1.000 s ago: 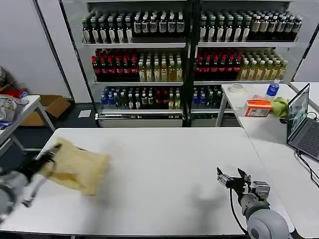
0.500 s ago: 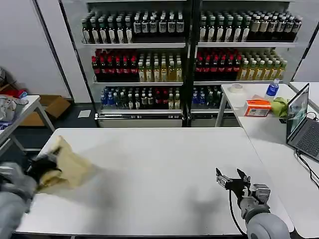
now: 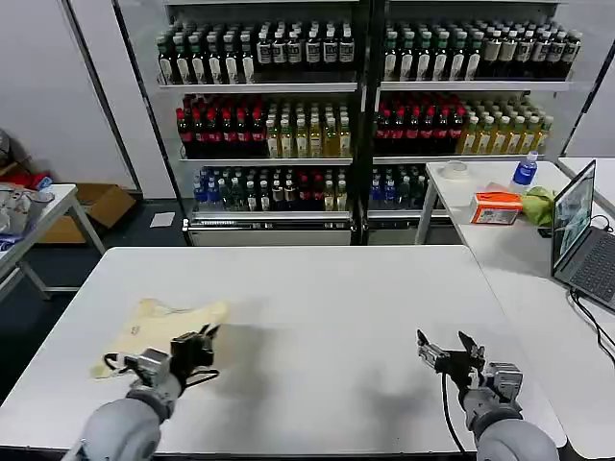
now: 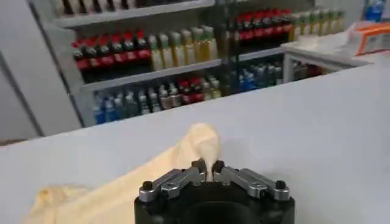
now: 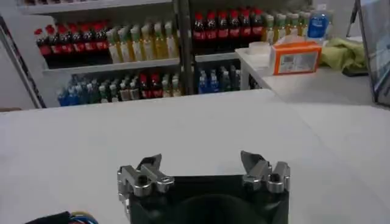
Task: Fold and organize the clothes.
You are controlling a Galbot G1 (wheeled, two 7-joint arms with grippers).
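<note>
**Inspector A:** The folding looks far from settled, and I would not sign it off. The T-shirt (image 3: pixel 159 328) is spread out as a pale yellow sheet over the left part of the tabletop (image 3: pixel 327 317), towards the near edge. The left tool (image 3: pixel 197 348) sits at the sheet's right-hand side. In the left wrist view its fingers (image 4: pixel 183 176) are drawn together, with a peak of fabric (image 4: pixel 201 141) rising right at the tips. I cannot tell whether cloth is pinched between them.

**Inspector B:** And the risk from that?

**Inspector A:** If a thread of that thin fabric is caught, any withdrawal would drag the sheet out of place. The cloth is soft; in my judgement it will not hold a shape against even a light pull.

**Inspector B:** The other arm?

**Inspector A:** The right tool (image 3: pixel 450 351) waits low over the right side of the tabletop, well apart from the shirt, fingers spread wide and empty. It offers no restraint on the sheet. A second concern: the shirt's left end lies near the tabletop's left edge, so a sideways tug could slide it off.
</note>
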